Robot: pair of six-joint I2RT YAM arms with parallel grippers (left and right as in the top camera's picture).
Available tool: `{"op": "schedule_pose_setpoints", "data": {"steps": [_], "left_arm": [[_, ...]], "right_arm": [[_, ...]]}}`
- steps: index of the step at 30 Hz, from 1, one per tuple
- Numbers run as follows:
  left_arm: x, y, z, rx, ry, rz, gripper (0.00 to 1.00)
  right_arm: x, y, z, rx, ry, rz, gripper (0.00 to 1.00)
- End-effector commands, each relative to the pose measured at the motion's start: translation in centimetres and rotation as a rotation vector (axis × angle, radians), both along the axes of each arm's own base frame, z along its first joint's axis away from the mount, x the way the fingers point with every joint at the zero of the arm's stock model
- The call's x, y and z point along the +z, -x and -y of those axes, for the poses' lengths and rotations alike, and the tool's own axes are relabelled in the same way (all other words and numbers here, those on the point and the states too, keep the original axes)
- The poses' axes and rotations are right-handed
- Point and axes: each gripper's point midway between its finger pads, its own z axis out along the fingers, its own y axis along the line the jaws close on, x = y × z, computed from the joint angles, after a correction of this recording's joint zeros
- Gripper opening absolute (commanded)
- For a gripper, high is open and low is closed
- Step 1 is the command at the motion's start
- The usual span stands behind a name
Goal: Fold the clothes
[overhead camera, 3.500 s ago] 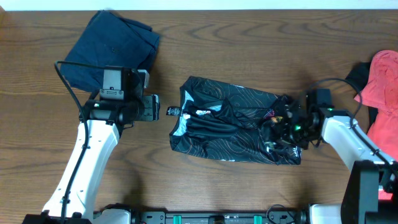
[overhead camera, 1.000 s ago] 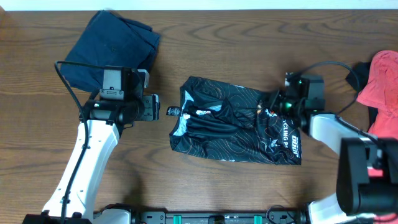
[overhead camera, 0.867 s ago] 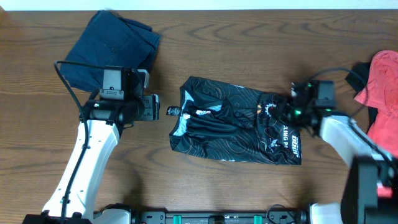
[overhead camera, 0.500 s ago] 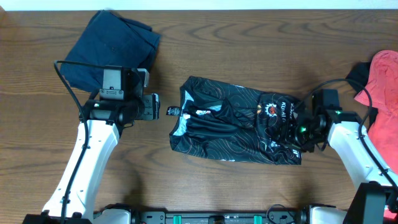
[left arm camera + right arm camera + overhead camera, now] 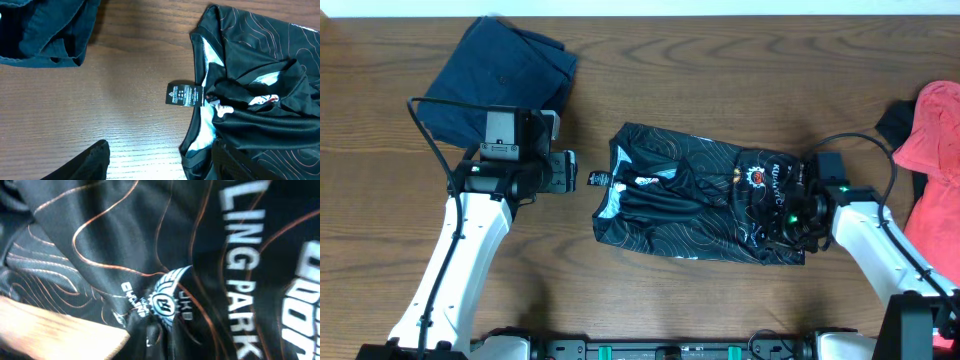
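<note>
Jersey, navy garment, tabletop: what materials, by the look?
Black jersey: probably a thin synthetic sports knit; slight sheen, printed contour lines.
Navy garment: matte, heavier woven cloth, maybe cotton; thick folds.
Table: wood or wood-look laminate; visible grain, glossy glare.

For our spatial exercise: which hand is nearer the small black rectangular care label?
Left. The left hand sits beside the label; the right hand is at the black jersey's far end.
</note>
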Motion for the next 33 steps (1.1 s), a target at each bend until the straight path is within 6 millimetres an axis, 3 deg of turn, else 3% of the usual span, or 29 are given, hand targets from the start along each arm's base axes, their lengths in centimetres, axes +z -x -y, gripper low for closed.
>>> {"op": "schedule_pose_setpoints", "data": {"steps": [1, 4, 7, 9, 13, 15, 20, 24, 29, 33], "left_arm": [[-0.1, -0.1, -0.3, 0.012, -0.006, -0.003, 0.67], [-0.1, -0.1, -0.3, 0.012, -0.006, -0.003, 0.68], [-0.1, -0.1, -0.3, 0.012, -0.006, -0.004, 0.67], [-0.1, -0.1, -0.3, 0.012, -0.006, -0.006, 0.67], [-0.1, -0.1, -0.3, 0.012, -0.006, -0.006, 0.67], [-0.1, -0.1, -0.3, 0.012, -0.006, -0.003, 0.67], [-0.1, -0.1, -0.3, 0.012, -0.006, -0.003, 0.67], [-0.1, -0.1, -0.3, 0.012, -0.006, -0.003, 0.67], [-0.1, -0.1, -0.3, 0.012, -0.006, -0.002, 0.68], [-0.1, -0.1, -0.3, 0.012, -0.006, -0.003, 0.67]], "right_arm": [[0.7, 0.5, -2.6, 0.041, -0.114, -0.003, 0.01], [1.6, 0.5, -4.9, 0.110, -0.222, 0.026, 0.01], [1.4, 0.3, -3.9, 0.115, -0.135, 0.026, 0.04], [1.6, 0.1, -2.6, 0.102, -0.063, 0.025, 0.26], [3.4, 0.7, -1.3, 0.111, -0.024, 0.002, 0.55], [3.6, 1.5, -0.7, 0.092, 0.005, -0.028, 0.61], [2.4, 2.6, 2.0, 0.014, 0.162, -0.094, 0.61], [1.1, 3.2, 2.3, -0.009, 0.177, -0.109, 0.57], [0.3, 2.8, 0.1, -0.023, 0.047, -0.078, 0.49], [0.7, 1.1, -1.1, -0.038, -0.029, -0.013, 0.30]]}}
